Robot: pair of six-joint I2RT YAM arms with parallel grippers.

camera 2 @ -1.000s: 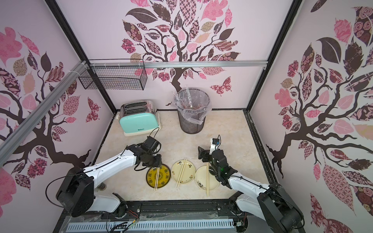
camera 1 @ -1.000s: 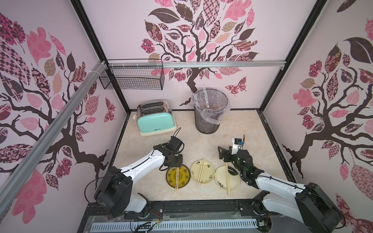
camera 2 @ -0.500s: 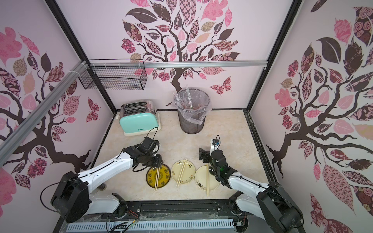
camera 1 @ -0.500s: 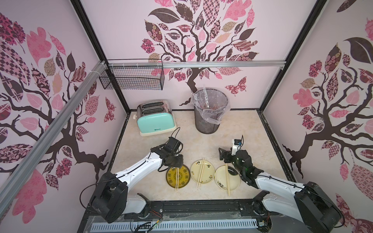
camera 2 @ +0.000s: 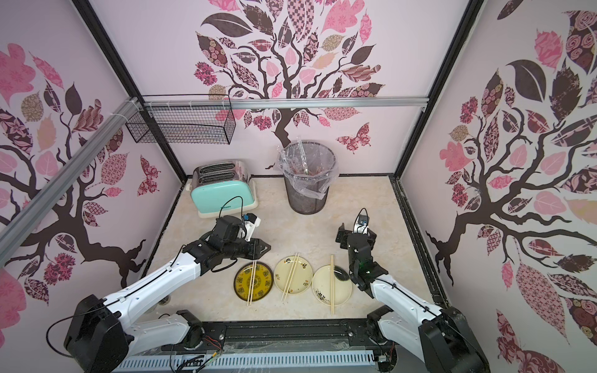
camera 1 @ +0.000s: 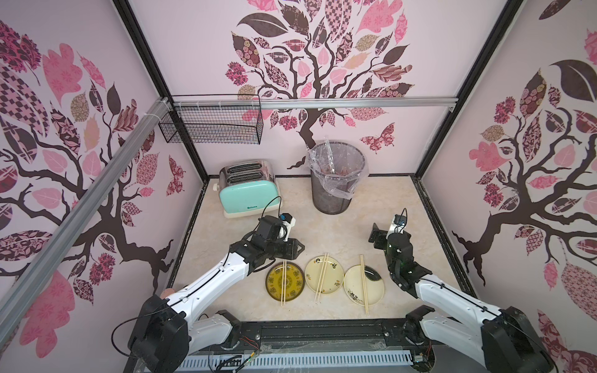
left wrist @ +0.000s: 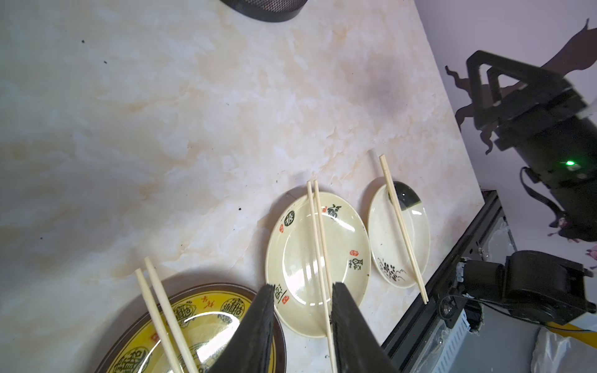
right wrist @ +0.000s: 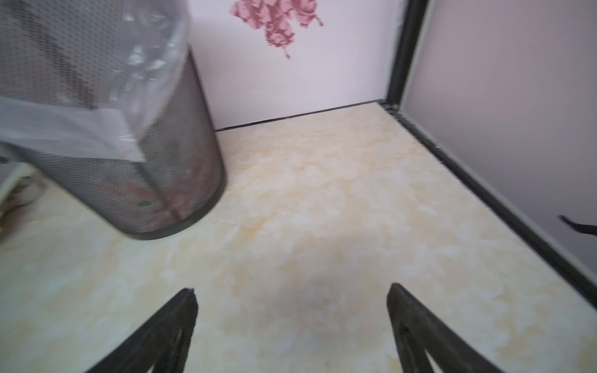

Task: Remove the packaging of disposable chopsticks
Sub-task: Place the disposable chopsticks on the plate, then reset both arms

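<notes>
Three pairs of bare disposable chopsticks lie on three plates in a row at the table's front: one pair (camera 1: 283, 282) on the yellow plate (camera 1: 295, 281), one (camera 1: 321, 277) on the middle cream plate (camera 1: 334, 279), one (camera 1: 364, 284) on the right cream plate (camera 1: 374, 287). Clear packaging sleeves (camera 1: 329, 155) stick up inside the lined bin. My left gripper (left wrist: 303, 286) hovers just behind the yellow plate, open by a narrow gap and holding nothing. My right gripper (right wrist: 292, 290) is wide open over bare table, behind the right plate.
The black mesh bin (camera 1: 336, 193) with its clear liner stands at the back centre. A mint toaster (camera 1: 247, 190) stands at the back left. A wire basket (camera 1: 213, 124) hangs on the back wall. A black rail (camera 1: 323, 329) runs along the table's front edge.
The left gripper has risen and its jaws have narrowed a little. The right gripper has shifted slightly right and opened wider. Plates and chopsticks have not moved.
</notes>
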